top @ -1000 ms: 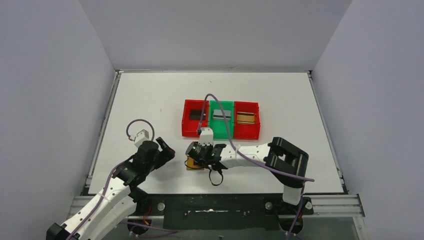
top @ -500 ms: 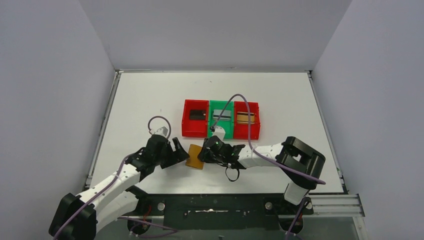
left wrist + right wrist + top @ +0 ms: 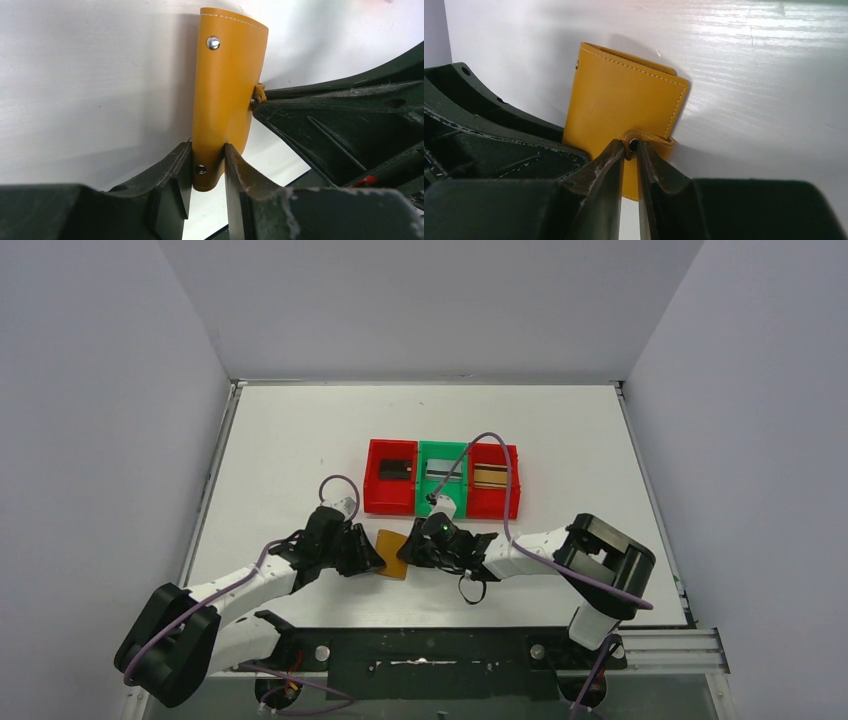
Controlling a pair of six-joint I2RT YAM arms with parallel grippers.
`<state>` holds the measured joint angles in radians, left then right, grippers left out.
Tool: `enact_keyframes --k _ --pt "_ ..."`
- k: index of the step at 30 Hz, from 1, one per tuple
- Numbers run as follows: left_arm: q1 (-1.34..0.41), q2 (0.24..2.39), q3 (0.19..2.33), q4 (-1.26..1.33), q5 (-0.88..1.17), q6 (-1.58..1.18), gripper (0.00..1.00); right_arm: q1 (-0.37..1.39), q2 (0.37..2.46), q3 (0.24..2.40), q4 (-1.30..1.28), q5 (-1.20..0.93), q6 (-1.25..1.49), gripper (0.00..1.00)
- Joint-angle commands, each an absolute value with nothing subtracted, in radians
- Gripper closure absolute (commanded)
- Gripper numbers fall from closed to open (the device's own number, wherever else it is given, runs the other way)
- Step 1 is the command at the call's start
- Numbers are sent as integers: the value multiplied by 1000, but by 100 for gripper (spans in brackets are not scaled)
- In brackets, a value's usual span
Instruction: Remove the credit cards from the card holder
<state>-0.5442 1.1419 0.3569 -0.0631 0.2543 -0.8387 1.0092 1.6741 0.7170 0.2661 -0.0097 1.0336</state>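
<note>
Left end effector (image 3: 207, 148) clamped on card holder (image 3: 225, 95) edge, right end effector (image 3: 630, 145) pinching its snap tab (image 3: 651, 141), near bench (image 3: 300, 440) front, possibly lifted. Risk: tab pull w/ shallow left grip, holder slips out.

Small bifold leather card holder (image 3: 225, 85): mustard-yellow, plain, with pale stitching along its edges; snap studs silver; little snap tab (image 3: 651, 140) the same mustard.

Three open plastic bins in a row near the middle of the table: left bin (image 3: 388, 505) red; middle bin (image 3: 443, 445) green; right bin (image 3: 495, 510) red.

Thin rectangular cards: black card (image 3: 397, 469) in the left bin; silver-grey card (image 3: 444, 471) in the middle bin; gold-brown card (image 3: 491, 477) in the right bin.

Flat table (image 3: 300, 440): white, unpatterned.

Left gripper (image 3: 207, 172) and right gripper (image 3: 630, 152): black, pale scuffing at the edges.

Left arm (image 3: 240, 585) and right arm (image 3: 525, 545): white links, black joints; cables (image 3: 480, 436) purple.
</note>
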Motion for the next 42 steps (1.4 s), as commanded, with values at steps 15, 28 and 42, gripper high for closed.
enact_keyframes --k 15,28,42 --pt "-551 1134 372 -72 204 -828 80 1003 1569 779 -34 136 1007 60" --pt "-550 1106 411 -98 229 -803 80 1001 1536 869 -168 150 949 11" --pt "-552 1098 421 -110 232 -799 80 1022 1684 949 -143 76 1039 18"
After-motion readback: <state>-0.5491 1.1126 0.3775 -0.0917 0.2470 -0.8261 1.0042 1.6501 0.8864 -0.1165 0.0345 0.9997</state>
